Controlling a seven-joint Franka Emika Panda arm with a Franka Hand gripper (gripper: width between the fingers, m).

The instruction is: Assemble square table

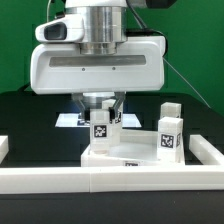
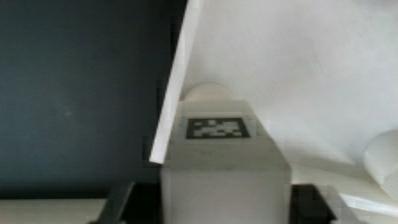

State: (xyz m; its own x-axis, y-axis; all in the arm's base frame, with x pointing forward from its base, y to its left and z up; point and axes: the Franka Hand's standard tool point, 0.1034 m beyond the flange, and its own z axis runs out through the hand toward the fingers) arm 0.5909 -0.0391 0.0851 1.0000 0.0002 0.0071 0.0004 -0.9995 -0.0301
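Hand [image 1: 102,118] vertical over table top [image 1: 150,152] — fingers astride tagged leg [image 2: 221,150], grip apparently closed on it.

The scene is seen by the exterior view from low and close in front, facing the arm over the white rail [image 1: 110,180], while a tagged leg [image 2: 219,150] [image 1: 102,128] and the table top [image 2: 302,90] are seen close up from the wrist.
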